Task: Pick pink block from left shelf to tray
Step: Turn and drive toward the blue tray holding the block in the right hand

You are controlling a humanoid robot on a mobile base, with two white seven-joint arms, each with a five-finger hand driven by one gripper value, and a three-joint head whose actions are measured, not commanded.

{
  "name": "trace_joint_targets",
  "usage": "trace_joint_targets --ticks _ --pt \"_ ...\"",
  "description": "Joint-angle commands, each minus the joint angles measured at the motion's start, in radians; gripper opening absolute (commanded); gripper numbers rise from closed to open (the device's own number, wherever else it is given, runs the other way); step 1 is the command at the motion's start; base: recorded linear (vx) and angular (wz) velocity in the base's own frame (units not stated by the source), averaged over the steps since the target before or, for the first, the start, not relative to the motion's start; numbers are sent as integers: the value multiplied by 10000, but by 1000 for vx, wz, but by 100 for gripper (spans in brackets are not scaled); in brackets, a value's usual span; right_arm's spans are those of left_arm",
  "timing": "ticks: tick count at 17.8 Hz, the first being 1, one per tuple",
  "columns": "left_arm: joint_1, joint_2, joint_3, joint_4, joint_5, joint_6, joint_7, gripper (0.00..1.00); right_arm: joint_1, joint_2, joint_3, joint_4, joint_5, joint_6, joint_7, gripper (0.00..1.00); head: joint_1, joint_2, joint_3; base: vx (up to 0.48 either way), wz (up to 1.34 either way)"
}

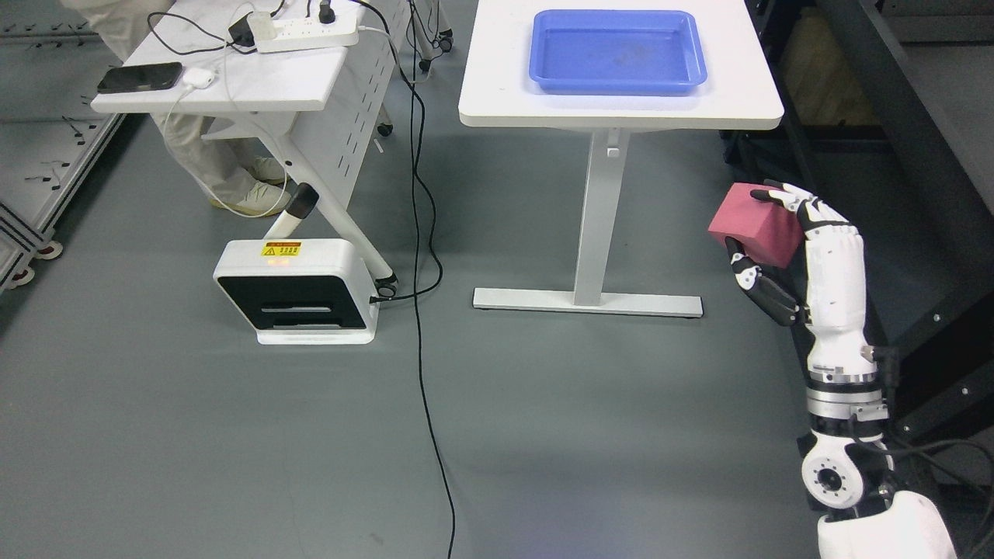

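Pink block [752, 225] is in my right hand [776, 241], held up in the air at the right side of view, over the grey floor [543, 435], w/ nothing under it. My fingers [800, 203] curl over the top far edge of the block and my thumb [747, 272] presses from below on the near side, so the hand is clamped on the block, pinching it btwn fingers and thumb. Block sits tilted, one corner pointing left. My right arm [837, 326] comes up from the lower right corner, forearm roughly vertical.

Blue tray [618, 51] lies on the white worktop [621, 109] at top centre, nothing inside it. Block is lower in view than the tray and to its right, well apart from it, just past the worktop's near edge by its right corner and beside its white pedestal leg [599, 225].

Dark shelf frame [916, 155] runs along the right edge, behind my hand. My left arm isn't in view.

On the left a second white worktop [233, 78] carries a black phone [140, 76], a power strip [307, 32] and a small white charger [199, 76]. A person's legs and shoes [225, 171] show under it. A white box unit w/ yellow label [295, 291] stands on the floor near it, and a black cable [423, 326] trails down across the floor.
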Motion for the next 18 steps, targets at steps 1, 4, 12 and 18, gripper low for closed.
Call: trace_joint_targets --ticks 1,4,12,18 --pt "200 174 0 -174 0 1 2 100 307 7 -62 0 0 -4 8 5 0 0 0 267 -110" --pt "200 174 0 -174 0 1 2 100 307 7 -47 0 0 -4 8 5 0 2 0 265 -108" --pt "200 174 0 -174 0 1 2 100 353 7 -62 -77 0 -4 8 5 0 3 0 256 -137" --pt "200 174 0 -174 0 1 2 100 399 7 -62 -77 0 -4 8 5 0 3 0 279 -34"
